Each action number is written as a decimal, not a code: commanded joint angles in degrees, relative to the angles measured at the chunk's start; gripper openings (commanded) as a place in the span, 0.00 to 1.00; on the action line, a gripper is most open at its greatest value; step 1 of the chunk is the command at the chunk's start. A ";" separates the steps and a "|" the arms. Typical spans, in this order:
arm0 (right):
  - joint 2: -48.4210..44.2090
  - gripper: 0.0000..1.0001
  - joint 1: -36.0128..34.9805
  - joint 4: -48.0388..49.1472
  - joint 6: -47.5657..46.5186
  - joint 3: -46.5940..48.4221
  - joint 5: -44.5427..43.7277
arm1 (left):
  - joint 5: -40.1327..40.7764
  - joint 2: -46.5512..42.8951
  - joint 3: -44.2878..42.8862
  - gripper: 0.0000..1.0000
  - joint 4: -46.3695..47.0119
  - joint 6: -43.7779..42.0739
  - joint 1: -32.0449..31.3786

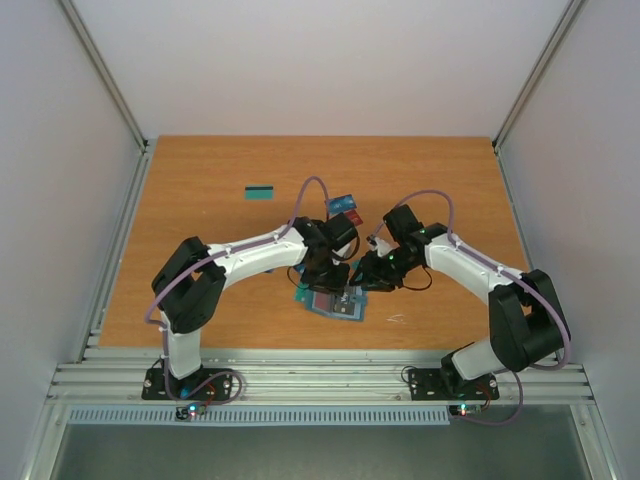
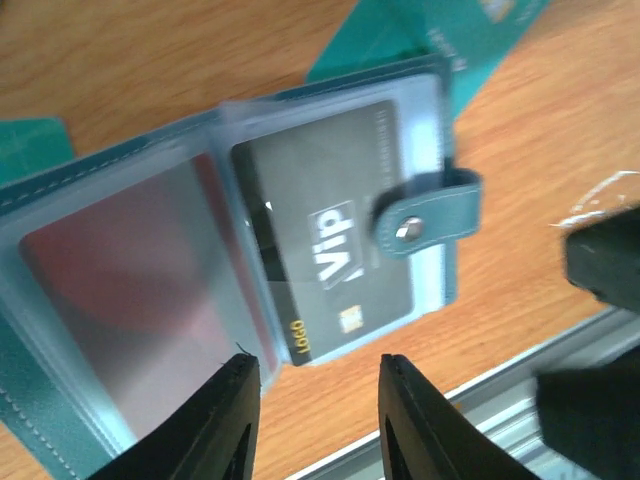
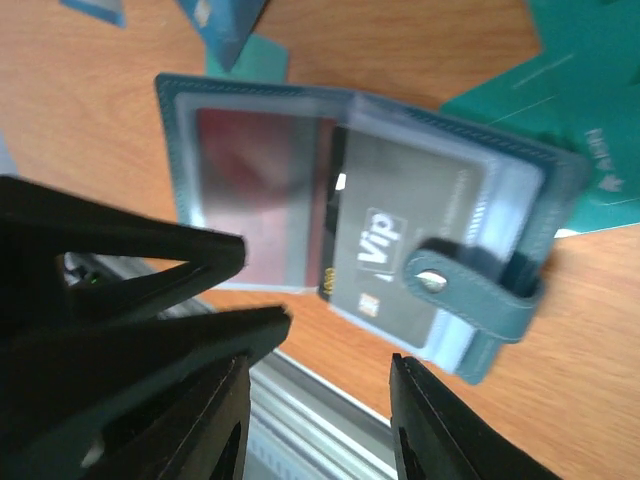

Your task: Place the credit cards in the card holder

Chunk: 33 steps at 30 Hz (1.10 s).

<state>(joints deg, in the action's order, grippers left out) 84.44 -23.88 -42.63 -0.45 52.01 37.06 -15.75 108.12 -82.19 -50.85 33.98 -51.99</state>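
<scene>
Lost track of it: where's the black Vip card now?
Left wrist view: the black Vip card lies on the open card holder, right of the red card, under the snap strap.

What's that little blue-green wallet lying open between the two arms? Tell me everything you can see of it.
The card holder is a small folding wallet with a teal, stitched, leather-like cover and clear plastic sleeves inside. It lies open and flat on the wooden table, with loose teal cards peeking from beneath it. One sleeve holds a black Vip card, another a red card. Its closing strap, with a metal snap, is folded across the black card. Nothing visibly grips it.
</scene>
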 commanded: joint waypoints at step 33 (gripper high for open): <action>3.94 0.37 -5.13 12.67 10.34 -9.20 -2.84 | -3.70 2.91 8.18 0.03 7.97 -5.54 2.98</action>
<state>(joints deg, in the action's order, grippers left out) 87.42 -28.62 -28.05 11.46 41.85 36.93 -18.83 109.89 -75.37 -44.99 29.69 -49.45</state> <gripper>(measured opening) 0.372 0.035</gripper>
